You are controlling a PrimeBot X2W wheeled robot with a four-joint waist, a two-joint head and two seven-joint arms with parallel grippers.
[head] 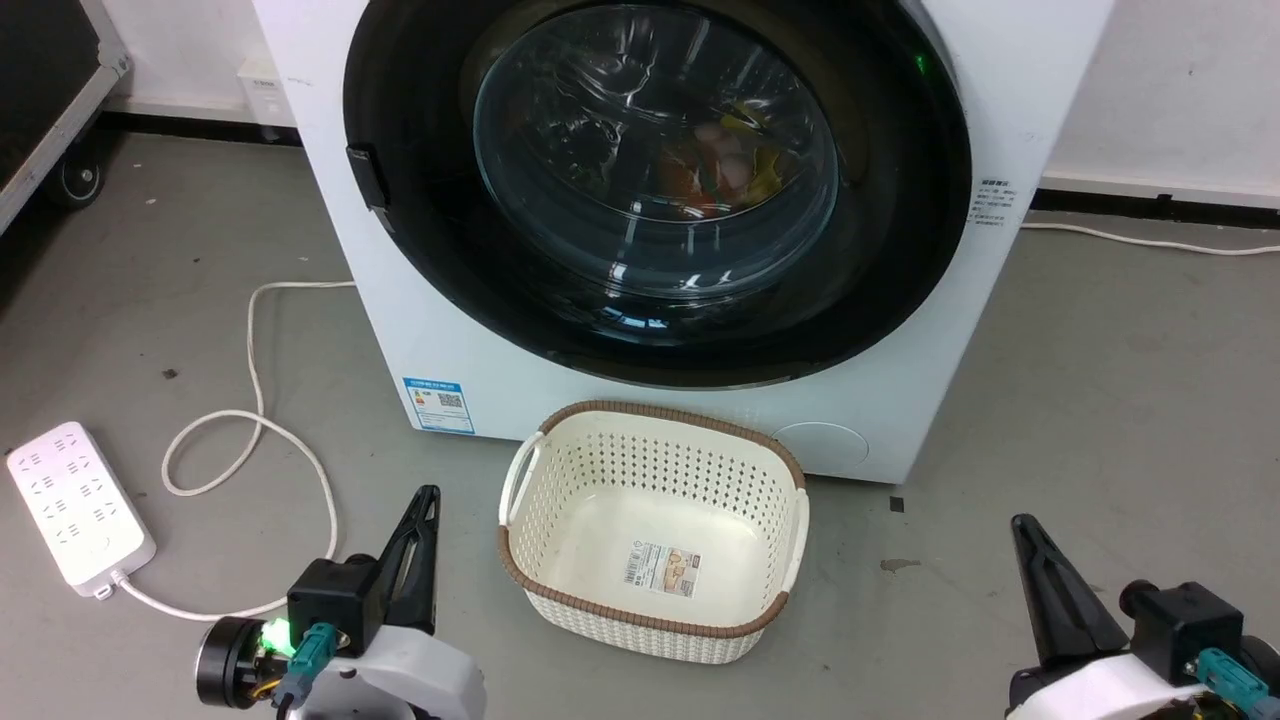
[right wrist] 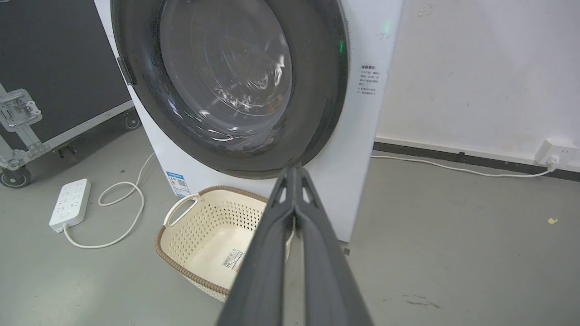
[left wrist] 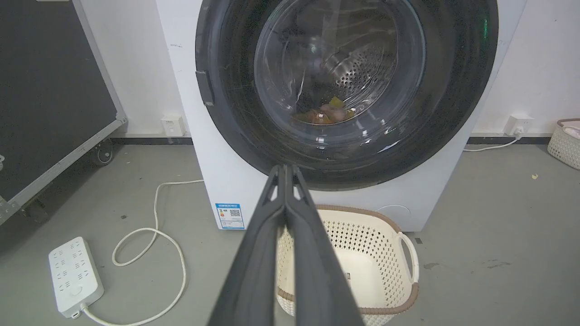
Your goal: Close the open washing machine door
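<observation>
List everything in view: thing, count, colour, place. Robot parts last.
washer: 1, white, against the wall
door: 1, black rim and clear glass, flat on the washer front
laundry: a few pieces, mixed colours, behind the glass
basket: 1, cream with brown rim, on the floor before the washer
power strip: 1, white, floor at left
cable: 1, white, looped beside the power strip
case: 1, black, wheeled, far left
left gripper: 1, dark, shut, lower left
right gripper: 1, dark, shut, lower right
</observation>
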